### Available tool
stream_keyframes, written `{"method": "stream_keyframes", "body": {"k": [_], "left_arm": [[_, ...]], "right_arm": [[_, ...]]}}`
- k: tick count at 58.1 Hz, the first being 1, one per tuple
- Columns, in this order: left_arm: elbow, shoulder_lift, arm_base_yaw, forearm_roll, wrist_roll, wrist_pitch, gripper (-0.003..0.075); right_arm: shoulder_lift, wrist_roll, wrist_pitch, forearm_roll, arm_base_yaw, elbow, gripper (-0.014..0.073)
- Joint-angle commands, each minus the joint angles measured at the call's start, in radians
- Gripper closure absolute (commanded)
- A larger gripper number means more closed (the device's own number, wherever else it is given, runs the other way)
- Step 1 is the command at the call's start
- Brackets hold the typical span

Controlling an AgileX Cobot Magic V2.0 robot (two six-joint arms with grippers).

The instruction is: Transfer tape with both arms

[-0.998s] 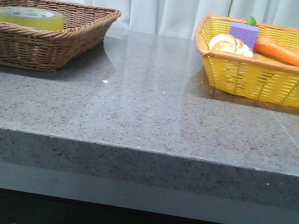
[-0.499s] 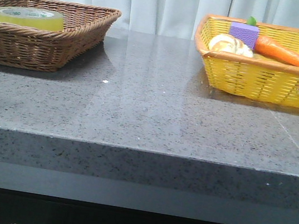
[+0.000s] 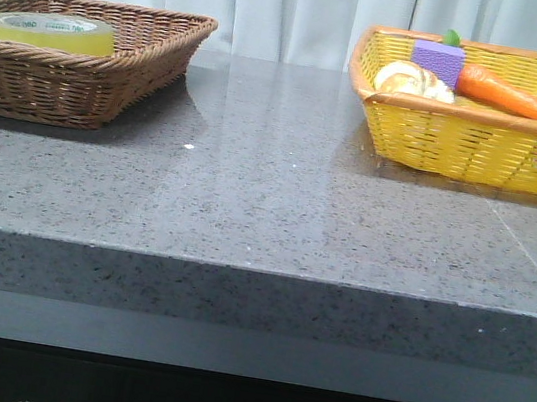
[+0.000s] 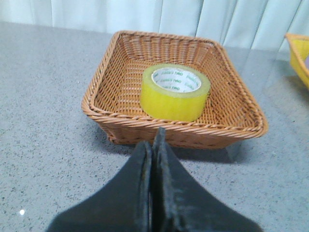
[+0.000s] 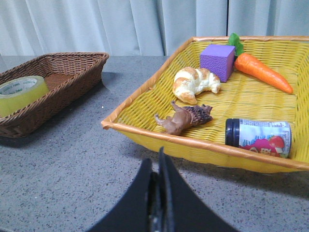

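Observation:
The yellow tape roll (image 3: 47, 30) lies flat in the brown wicker basket (image 3: 117, 67) at the table's left. It also shows in the left wrist view (image 4: 175, 92) and in the right wrist view (image 5: 19, 94). My left gripper (image 4: 154, 140) is shut and empty, above the table just short of the brown basket's (image 4: 120, 116) near rim. My right gripper (image 5: 158, 162) is shut and empty, above the table in front of the yellow basket (image 5: 193, 145). Neither arm shows in the front view.
The yellow basket (image 3: 460, 139) at the right holds a carrot (image 5: 260, 71), a purple cube (image 5: 218, 61), a croissant (image 5: 193, 83), a brown toy animal (image 5: 183, 118) and a dark jar (image 5: 258, 137). Grey stone tabletop (image 3: 270, 191) lies between the baskets. A white curtain hangs behind.

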Motion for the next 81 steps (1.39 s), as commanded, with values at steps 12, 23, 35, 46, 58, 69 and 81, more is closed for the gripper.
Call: {"method": "stream_keyframes", "body": {"k": [12, 23, 35, 46, 58, 69, 81], "left_arm": [[-0.027, -0.008, -0.001, -0.013, -0.007, -0.060, 0.0740], [-0.027, -0.008, -0.001, -0.006, -0.007, -0.060, 0.0740], [0.016, -0.075, -0.007, 0.006, -0.007, -0.053, 0.0740], [0.128, -0.294, 0.009, 0.006, -0.009, -0.051, 0.0740], [0.237, -0.345, 0.028, 0.006, -0.009, -0.053, 0.0740], [0.363, -0.349, 0.029, 0.006, -0.009, -0.150, 0.0740], [0.429, -0.349, 0.029, 0.013, -0.009, -0.233, 0.0740]], "right_arm": [[0.004, -0.009, -0.084, 0.003, -0.009, -0.026, 0.0662], [0.004, -0.009, -0.084, 0.003, -0.009, -0.026, 0.0662], [0.004, -0.009, -0.084, 0.003, -0.009, -0.026, 0.0662], [0.004, -0.009, -0.084, 0.003, -0.009, -0.026, 0.0662], [0.005, -0.009, -0.082, 0.003, -0.009, -0.026, 0.0662], [0.005, -0.009, -0.082, 0.003, -0.009, -0.026, 0.0662], [0.005, -0.009, -0.081, 0.003, -0.009, -0.026, 0.0662]]}}
